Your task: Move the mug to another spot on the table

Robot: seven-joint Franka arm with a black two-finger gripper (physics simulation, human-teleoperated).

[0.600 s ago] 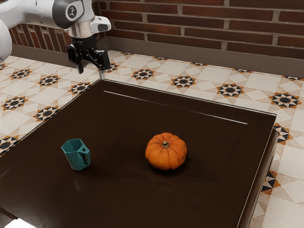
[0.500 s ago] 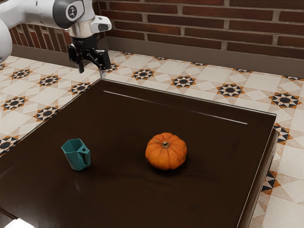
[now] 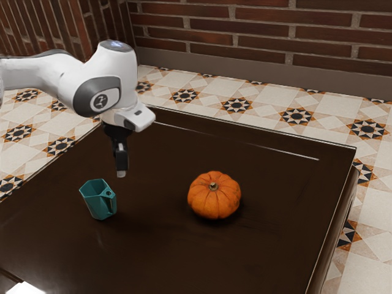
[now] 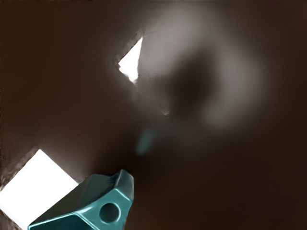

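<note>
A teal mug (image 3: 98, 198) stands upright on the dark brown table (image 3: 257, 165), toward the exterior view's left, its handle turned to the pumpkin side. My gripper (image 3: 121, 171) hangs pointing down, a little above the mug and just behind it on its right, without touching it. It is open and holds nothing. In the wrist view the mug (image 4: 91, 211) lies just off to one side under my hand, rim and round handle hole showing.
An orange pumpkin (image 3: 214, 195) sits near the table's middle, to the right of the mug. Bare dark tabletop stretches behind and to the right of it. Patterned floor tiles (image 3: 37, 128) and a brick wall (image 3: 257, 30) surround the table.
My arm has swung from beyond the table's far left corner down over the table and now hangs close above the mug. The hand has turned. Mug and pumpkin have not moved.
</note>
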